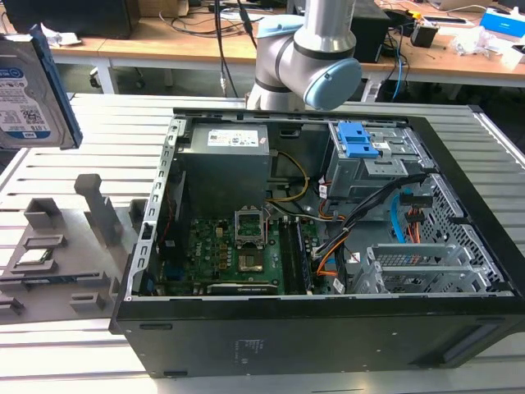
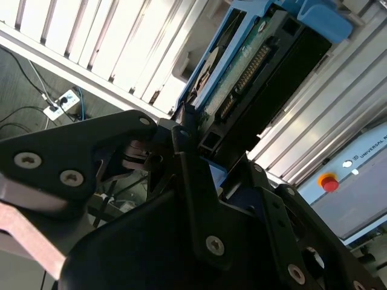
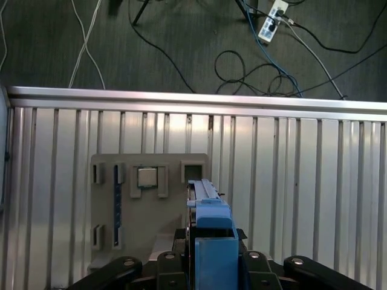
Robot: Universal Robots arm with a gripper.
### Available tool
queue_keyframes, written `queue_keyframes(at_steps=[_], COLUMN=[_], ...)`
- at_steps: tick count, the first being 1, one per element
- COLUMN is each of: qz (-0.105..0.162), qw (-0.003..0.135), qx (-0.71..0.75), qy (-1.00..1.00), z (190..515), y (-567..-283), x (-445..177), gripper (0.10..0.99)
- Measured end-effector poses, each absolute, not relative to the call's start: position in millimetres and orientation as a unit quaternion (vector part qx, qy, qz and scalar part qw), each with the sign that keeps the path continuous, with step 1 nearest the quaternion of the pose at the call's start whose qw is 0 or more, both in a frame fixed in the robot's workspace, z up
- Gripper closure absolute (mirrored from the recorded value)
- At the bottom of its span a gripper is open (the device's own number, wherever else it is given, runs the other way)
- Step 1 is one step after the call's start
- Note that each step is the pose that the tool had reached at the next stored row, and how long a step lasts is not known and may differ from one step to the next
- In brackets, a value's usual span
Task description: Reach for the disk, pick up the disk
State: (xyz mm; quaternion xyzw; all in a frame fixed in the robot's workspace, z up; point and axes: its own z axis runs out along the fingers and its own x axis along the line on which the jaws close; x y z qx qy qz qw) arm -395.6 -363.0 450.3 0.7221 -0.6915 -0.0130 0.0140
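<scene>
The hand point(image 2: 192, 138) is clamped shut on the disk point(image 1: 26, 92). The disk hangs on edge in the air at the exterior view's left, above the grey holder point(image 1: 78, 275) on the slatted desk point(image 1: 82, 115) and apart from the open computer case point(image 1: 246, 345).

The disk point(image 1: 31, 94) hangs above the fixture point(image 1: 78, 275), both at the exterior view's left of the computer case point(image 1: 312, 336).

The disk point(image 1: 31, 90) has a smooth silvery metal face, a glossy printed label and a bright blue plastic frame. The counter point(image 1: 90, 123) is ribbed pale metal with a dull sheen. At four o'clock from the disk, the computer case point(image 1: 328, 345) looks matt black.
</scene>
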Motion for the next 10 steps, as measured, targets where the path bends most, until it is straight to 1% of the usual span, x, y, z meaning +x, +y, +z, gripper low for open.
queue_keyframes(at_steps=[10], qz=[-0.013], qw=[0.014], qx=[0.722], qy=[-0.692], z=[464.9], y=[-362.6], x=[-395.3], gripper=[0.722])
